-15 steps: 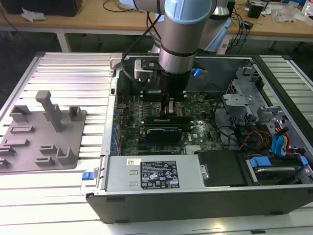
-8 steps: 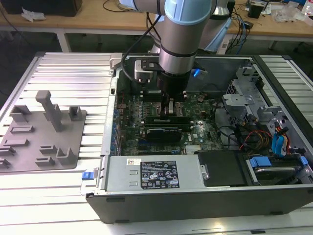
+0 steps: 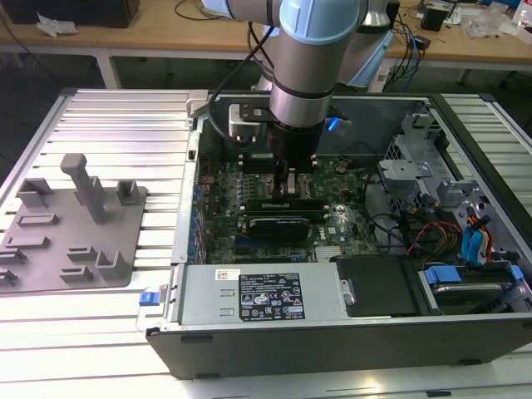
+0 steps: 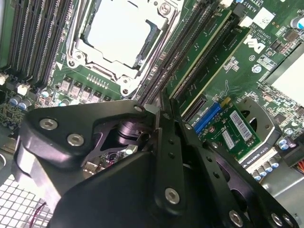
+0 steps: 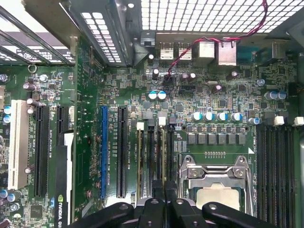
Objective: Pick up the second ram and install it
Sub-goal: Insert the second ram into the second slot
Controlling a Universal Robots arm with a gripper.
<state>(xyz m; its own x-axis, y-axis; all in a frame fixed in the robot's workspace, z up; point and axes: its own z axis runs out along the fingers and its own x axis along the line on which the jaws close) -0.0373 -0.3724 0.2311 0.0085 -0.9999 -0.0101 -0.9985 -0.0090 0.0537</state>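
My gripper (image 3: 287, 189) reaches down into the open computer case (image 3: 179, 249), over the motherboard's memory slots. Its fingers (image 4: 159, 114) stand close together on the second ram (image 4: 202, 52), a slim greenish stick standing on edge in the slot line beside the CPU socket (image 4: 118, 33). In the first wrist view the second ram (image 5: 164, 156) runs edge-on out from between the fingertips, gripper (image 5: 163, 190), with the socket (image 5: 216, 190) beside it. Another memory stick (image 4: 225, 50) stands in the neighbouring slot, farther from the socket. I cannot tell whether the held stick is fully seated.
A black graphics card (image 3: 283, 224) lies just in front of the slots. The power supply (image 3: 266, 295) and drive cage (image 3: 416, 166) crowd the case. A grey fixture tray (image 3: 75, 224) lies at the exterior view's left. More slots (image 5: 278, 156) flank the socket's other side.
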